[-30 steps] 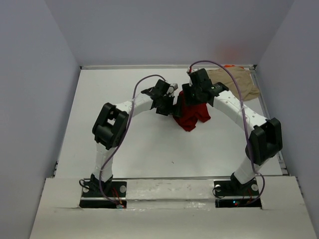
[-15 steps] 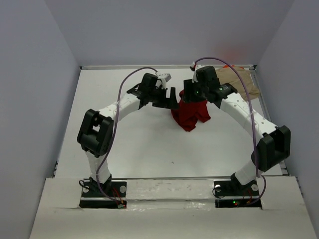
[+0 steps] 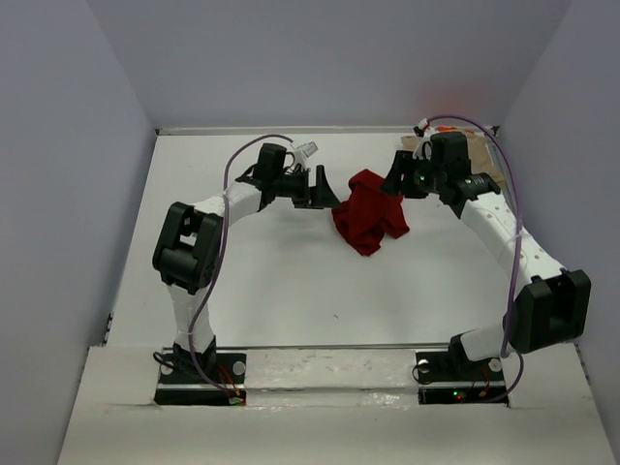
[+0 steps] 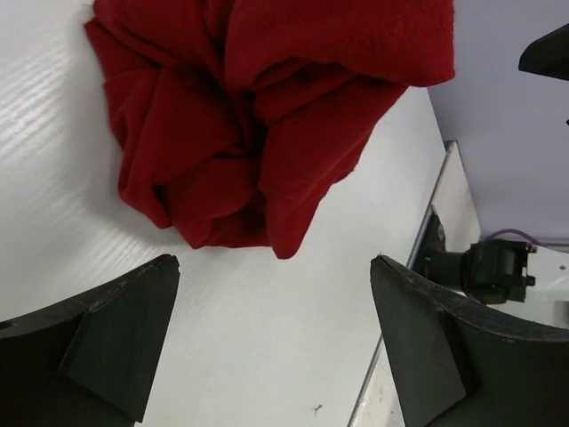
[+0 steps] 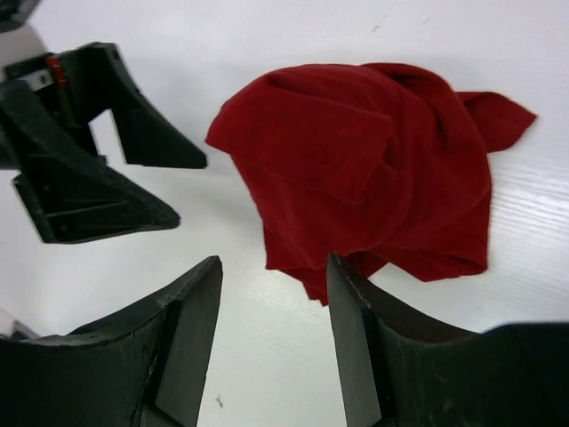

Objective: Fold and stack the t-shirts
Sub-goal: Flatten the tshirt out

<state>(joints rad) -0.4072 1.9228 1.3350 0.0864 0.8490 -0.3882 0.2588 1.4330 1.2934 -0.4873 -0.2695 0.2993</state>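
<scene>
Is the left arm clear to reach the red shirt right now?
Probably yes: the left gripper sits right beside the crumpled red shirt, jaws wide open toward it, nothing between; the right gripper holds nothing.

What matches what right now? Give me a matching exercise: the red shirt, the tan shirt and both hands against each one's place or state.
Things:
1. dark red t-shirt
2. tan t-shirt
3. left hand
4. right hand

Places or states:
a. open and empty, on the red heap's right
b. at the far right corner of the table
c. crumpled heap mid-table, gripped by nothing
d. wide open and empty, on the red heap's left

Pairs: 1-c, 2-b, 3-d, 4-a
</scene>
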